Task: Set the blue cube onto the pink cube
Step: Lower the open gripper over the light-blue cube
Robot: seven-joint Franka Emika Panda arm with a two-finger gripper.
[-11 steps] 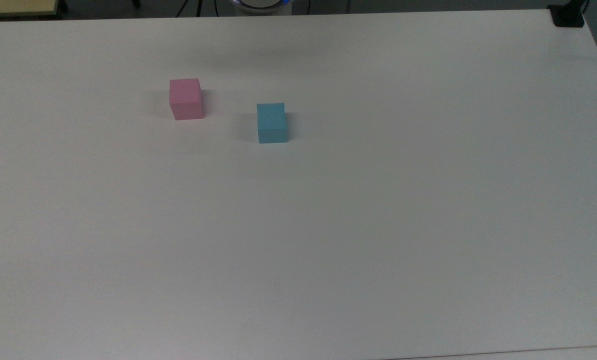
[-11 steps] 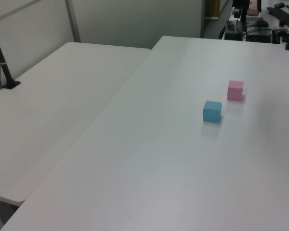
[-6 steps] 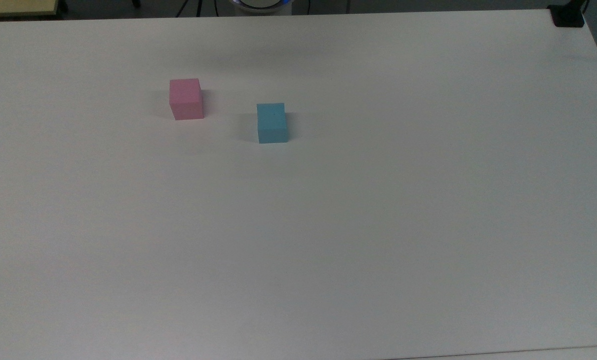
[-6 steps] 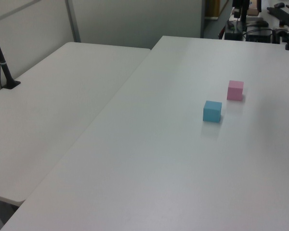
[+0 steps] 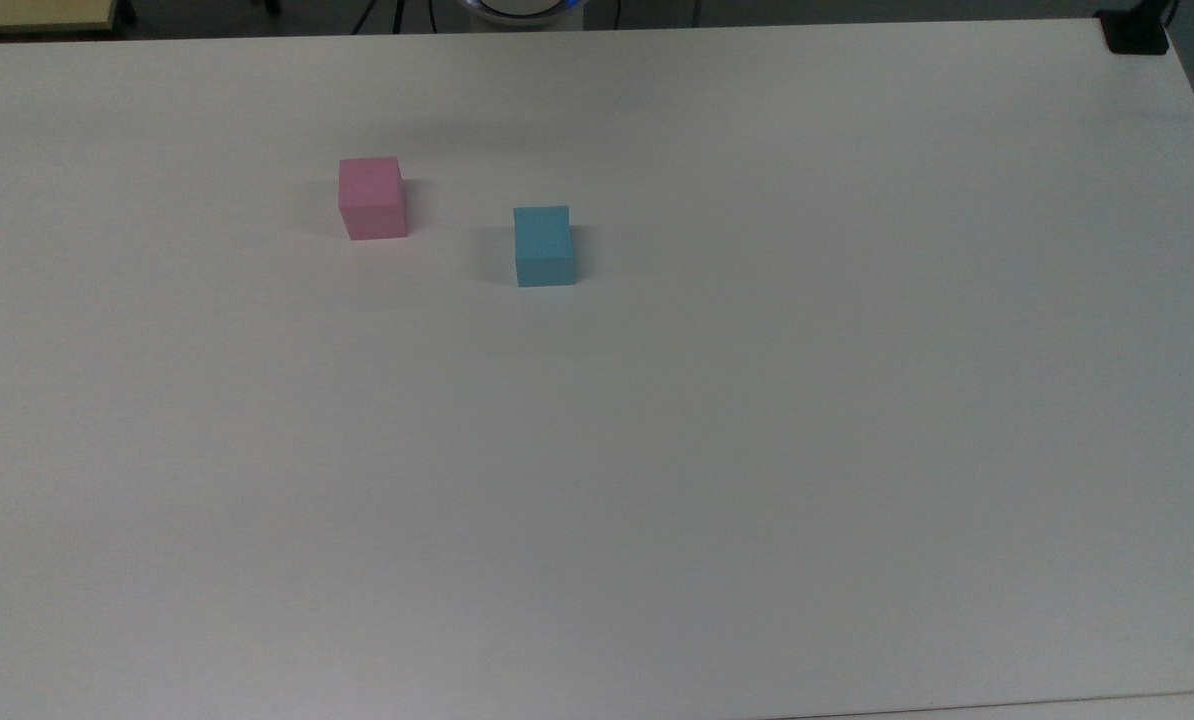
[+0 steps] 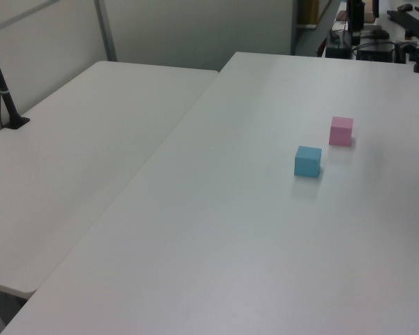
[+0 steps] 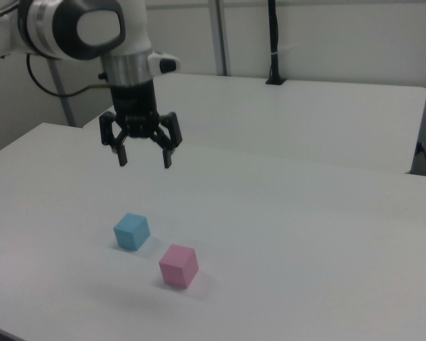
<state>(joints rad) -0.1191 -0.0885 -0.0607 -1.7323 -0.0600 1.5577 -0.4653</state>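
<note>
The blue cube (image 5: 543, 245) (image 6: 308, 161) (image 7: 132, 231) rests on the white table (image 5: 757, 400), a short way from the pink cube (image 5: 371, 197) (image 6: 341, 130) (image 7: 179, 265). The two cubes stand apart and do not touch. In the right view my gripper (image 7: 144, 159) hangs open high above the table, over and a little behind the blue cube, with nothing between its fingers.
A second white table (image 6: 77, 146) adjoins the work table on the left view's left, with a black post (image 6: 3, 91) standing on it. The arm's base (image 5: 522, 10) sits past the table's far edge in the top view. A black clamp (image 5: 1135, 35) marks the far right corner.
The cubes have not moved. The faint shadow near the table's far edge in the top view has shifted slightly toward the top view's left.
</note>
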